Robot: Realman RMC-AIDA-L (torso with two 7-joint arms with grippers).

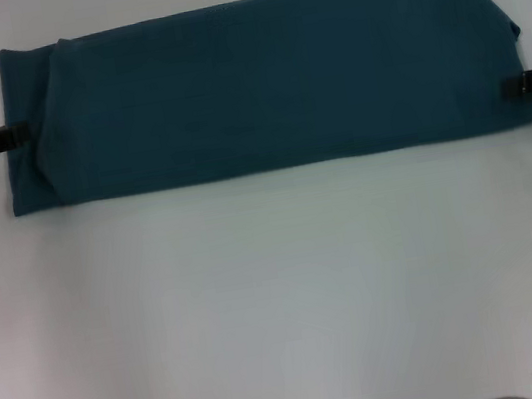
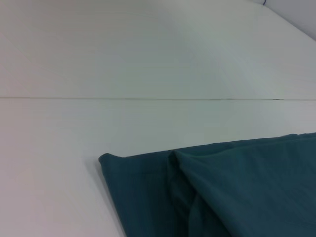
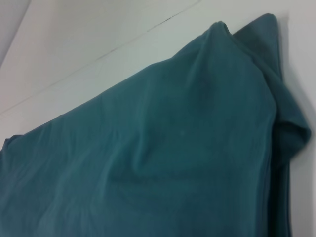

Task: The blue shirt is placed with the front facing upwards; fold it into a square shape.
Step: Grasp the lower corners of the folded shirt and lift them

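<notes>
Shirt (image 1: 268, 83) folded into a long band across the far surface (image 1: 282, 298), left gripper (image 1: 17, 130) touching its left edge, right gripper (image 1: 513, 85) at its right edge, finger spread impossible to tell, wide bare room nearer.

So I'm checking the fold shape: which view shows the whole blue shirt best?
The head view: the blue shirt appears whole, a long folded band between both end effectors. The left wrist view shows only one folded corner; the right wrist view shows a close-up of one rumpled end.
</notes>
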